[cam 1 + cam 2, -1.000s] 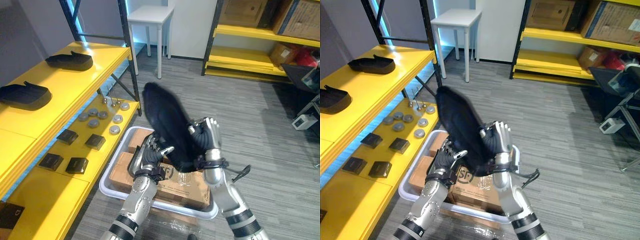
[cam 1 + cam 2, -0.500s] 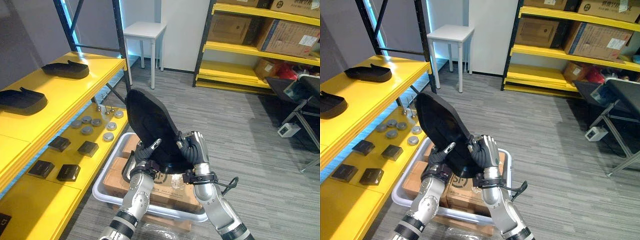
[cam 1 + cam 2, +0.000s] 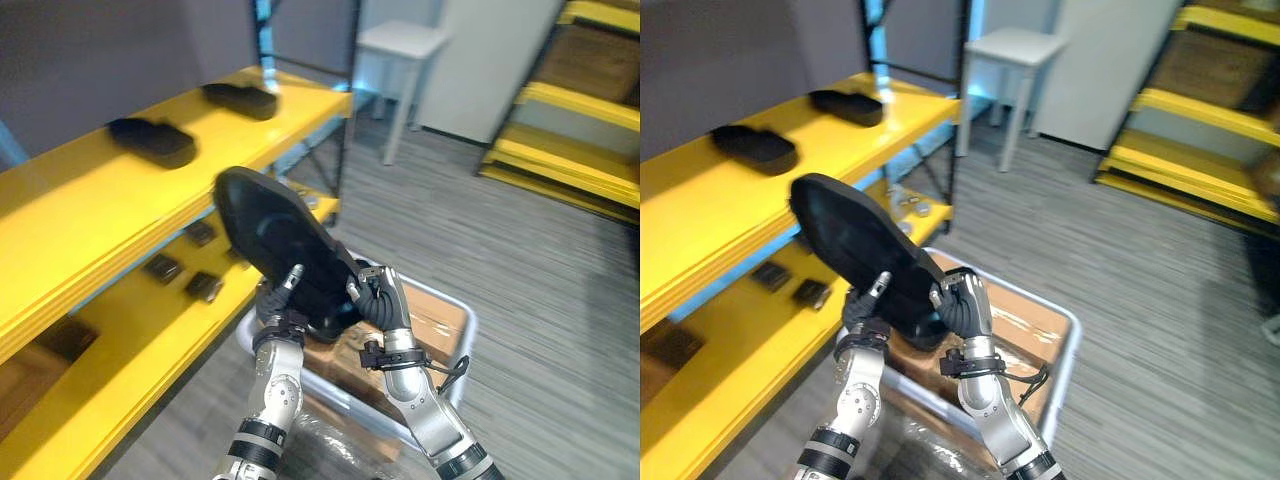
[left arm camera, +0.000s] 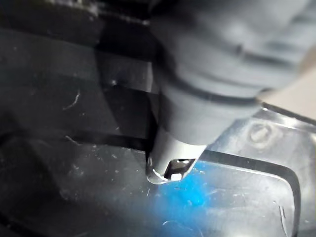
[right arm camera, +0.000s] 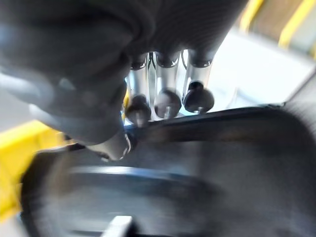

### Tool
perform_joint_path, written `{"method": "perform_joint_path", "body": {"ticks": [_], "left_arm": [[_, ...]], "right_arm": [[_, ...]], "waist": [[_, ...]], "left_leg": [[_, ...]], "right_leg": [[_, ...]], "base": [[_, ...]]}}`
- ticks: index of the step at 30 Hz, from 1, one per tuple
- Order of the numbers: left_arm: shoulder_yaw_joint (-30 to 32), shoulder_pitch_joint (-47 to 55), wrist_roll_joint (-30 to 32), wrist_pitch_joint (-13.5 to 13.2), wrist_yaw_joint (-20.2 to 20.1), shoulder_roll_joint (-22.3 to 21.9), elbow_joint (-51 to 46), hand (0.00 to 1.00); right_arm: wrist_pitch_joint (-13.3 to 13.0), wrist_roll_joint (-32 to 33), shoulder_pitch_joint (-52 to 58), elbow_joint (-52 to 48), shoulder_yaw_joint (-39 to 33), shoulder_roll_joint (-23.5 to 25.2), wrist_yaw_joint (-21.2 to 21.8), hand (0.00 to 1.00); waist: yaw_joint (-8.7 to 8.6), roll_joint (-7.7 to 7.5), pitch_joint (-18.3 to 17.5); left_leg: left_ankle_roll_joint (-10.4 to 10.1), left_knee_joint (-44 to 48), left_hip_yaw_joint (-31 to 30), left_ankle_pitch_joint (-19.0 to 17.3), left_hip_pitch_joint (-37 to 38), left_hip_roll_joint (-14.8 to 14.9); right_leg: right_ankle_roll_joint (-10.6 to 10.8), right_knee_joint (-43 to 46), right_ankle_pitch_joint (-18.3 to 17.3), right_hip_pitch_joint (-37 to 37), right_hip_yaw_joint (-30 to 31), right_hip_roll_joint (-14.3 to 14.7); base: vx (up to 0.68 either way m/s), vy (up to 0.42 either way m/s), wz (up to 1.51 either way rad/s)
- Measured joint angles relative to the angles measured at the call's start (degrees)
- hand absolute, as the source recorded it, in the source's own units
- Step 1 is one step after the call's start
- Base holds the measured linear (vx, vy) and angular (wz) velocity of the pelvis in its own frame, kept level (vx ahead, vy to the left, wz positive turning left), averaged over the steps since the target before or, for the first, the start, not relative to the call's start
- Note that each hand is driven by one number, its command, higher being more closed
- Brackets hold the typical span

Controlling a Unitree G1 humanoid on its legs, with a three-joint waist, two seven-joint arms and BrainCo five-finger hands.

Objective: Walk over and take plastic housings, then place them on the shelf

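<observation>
Plastic housing [image 3: 272,228], a black shell, is hanging tilted above the white bin [image 3: 465,318] of cardboard boxes, with its broad end leaning toward the yellow shelf [image 3: 90,205]. Both hands are gripping its lower end. The right hand [image 3: 380,300] is curling its fingers [image 5: 167,102] over the rim, and the left hand [image 3: 275,305] is pinching it with one digit laid on the inner face. The step in hand is looking like the carry to the upper tier, where two other housings [image 3: 152,142] are lying close together with bare board beside them. Doing it well is calling for an even clamp from both sides, levelling the shell before lowering it, and steering its far end over the tier's front edge and clear of the parked housings. The left hand's remaining fingers are hiding behind the shell, so how firmly that side is bearing is hard to judge. The small dark parts [image 3: 205,287] on the lower tier are proving too indistinct to identify.
</observation>
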Motion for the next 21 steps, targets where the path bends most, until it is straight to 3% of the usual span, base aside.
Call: {"method": "perform_joint_path", "body": {"ticks": [2,3,5,7,9,10,11,12,13,14,15,16,17,19,21], "left_arm": [[1.0,1.5,0.1,-0.2,0.0,0.7,-2.8,1.0],[2.5,4.0,2.4,-0.4,0.1,1.3,-6.4,1.0],[3.0,6.6,5.2,-0.3,0.3,2.2,-9.1,1.0],[3.0,10.5,10.3,0.2,0.5,3.6,-13.1,1.0],[3.0,12.4,15.5,1.1,0.7,3.9,-14.5,1.0],[2.5,13.2,19.4,2.1,0.7,4.3,-15.3,1.0],[2.2,13.6,22.9,3.0,0.6,5.0,-16.1,1.0],[2.2,13.8,24.3,3.3,0.6,5.7,-16.8,1.0],[2.2,13.3,27.0,3.3,0.8,7.9,-17.6,1.0],[2.2,12.5,28.7,3.3,1.0,9.8,-17.7,1.0],[2.3,12.2,29.4,3.3,1.2,10.6,-17.7,1.0],[2.2,11.8,30.3,3.3,1.2,11.7,-17.7,1.0],[2.2,11.7,30.4,3.3,1.1,12.5,-17.9,1.0],[2.0,11.5,30.4,3.3,0.7,13.7,-18.7,1.0],[1.8,11.5,31.5,3.1,-0.1,15.3,-19.6,1.0]], "right_arm": [[0.0,0.3,0.0,0.7,0.0,0.1,0.5,0.0],[0.0,1.7,0.6,0.8,-0.3,0.4,1.2,0.0],[0.0,2.5,1.7,0.8,-0.9,1.0,1.3,0.0],[0.0,3.8,3.6,0.3,-2.9,1.7,2.0,0.0],[0.0,4.9,5.7,0.3,-5.1,1.9,2.6,0.0],[0.0,5.9,7.8,0.3,-7.1,1.9,3.2,0.0],[0.0,6.7,9.3,0.3,-9.6,1.8,3.4,0.0],[0.0,7.1,9.9,0.3,-10.8,2.0,3.4,0.0],[-0.1,7.4,10.8,0.2,-13.7,2.5,3.4,0.0],[-0.1,7.7,12.1,-1.1,-16.2,3.5,3.4,0.0],[-0.1,7.9,13.0,-2.1,-17.3,3.6,3.4,0.0],[-0.4,8.6,14.7,-4.4,-19.9,3.8,3.4,0.0],[-0.7,8.6,16.0,-6.0,-23.0,3.9,3.4,0.0],[-1.0,8.6,18.0,-6.5,-27.2,3.8,3.3,0.0],[-1.0,8.6,21.5,-7.2,-28.7,3.8,3.3,0.0]], "waist": [[0.71,0.6,0.3],[1.74,1.32,0.8],[1.91,1.3,0.7],[2.24,0.95,0.6],[2.5,0.97,0.5],[2.38,0.74,0.5],[1.91,0.66,0.5],[1.5,0.79,0.4],[-0.02,0.98,0.5],[-0.98,0.91,0.5],[-1.26,0.96,0.5],[-1.82,0.94,0.5],[-1.81,0.79,0.4],[-2.04,0.67,0.3],[-1.76,-0.83,-0.6]], "left_leg": [[-0.5,0.3,1.7,0.9,-0.2,0.1],[-2.1,1.3,1.9,2.8,-0.5,-0.2],[-2.7,2.3,3.2,3.8,0.0,-0.9],[-2.5,5.3,2.6,2.8,0.0,-3.9],[-1.3,7.9,1.1,-0.2,0.2,-6.6],[-0.4,9.6,-0.6,-2.0,1.2,-9.0],[0.6,10.8,-2.9,-4.0,2.3,-10.9],[1.0,10.9,-4.2,-4.7,3.0,-11.7],[1.8,10.7,-8.3,-5.5,3.5,-12.3],[2.2,9.2,-11.7,-5.4,4.3,-12.8],[2.3,8.4,-13.3,-5.3,4.8,-13.3],[2.5,7.0,-16.6,-5.1,6.1,-14.8],[2.5,6.0,-18.7,-5.0,7.5,-16.0],[2.5,6.0,-21.3,-5.0,8.5,-17.1],[1.4,5.9,-22.7,-5.8,9.5,-18.8]], "right_leg": [[0.6,0.6,-0.4,0.6,-1.5,-0.8],[1.7,1.1,-1.2,2.2,-3.7,-2.0],[3.1,2.7,-2.3,3.6,-5.8,-4.0],[6.0,9.6,-5.2,4.1,-7.8,-10.1],[6.2,17.9,-5.9,3.7,-7.6,-15.7],[4.4,27.6,-5.3,2.5,-6.2,-21.1],[-3.1,37.4,-0.9,-0.6,0.1,-24.5],[-7.6,41.2,2.8,-3.1,5.5,-24.6],[-2.9,49.0,1.1,-7.6,16.5,-21.1],[-0.5,52.4,-8.9,-10.4,22.9,-14.2],[-0.3,51.2,-12.1,-11.0,24.7,-11.0],[0.6,45.2,-15.7,-11.1,25.7,-7.0],[1.1,37.4,-16.9,-11.1,25.8,-4.3],[1.0,26.3,-15.9,-11.3,27.2,-1.2],[0.2,18.1,-5.6,-11.6,26.7,-0.8]], "base": [[0.11,0.131,0.96],[0.13,0.135,0.63],[0.21,0.14,0.74],[0.28,0.196,0.75],[0.27,0.26,0.67],[0.23,0.332,0.97],[0.21,0.349,1.0],[0.19,0.329,1.2],[0.23,0.182,1.48],[0.31,0.122,1.57],[0.35,0.045,1.63],[0.37,0.058,1.46],[0.32,0.037,1.38],[0.3,-0.055,1.21],[0.3,-0.102,0.9]]}}
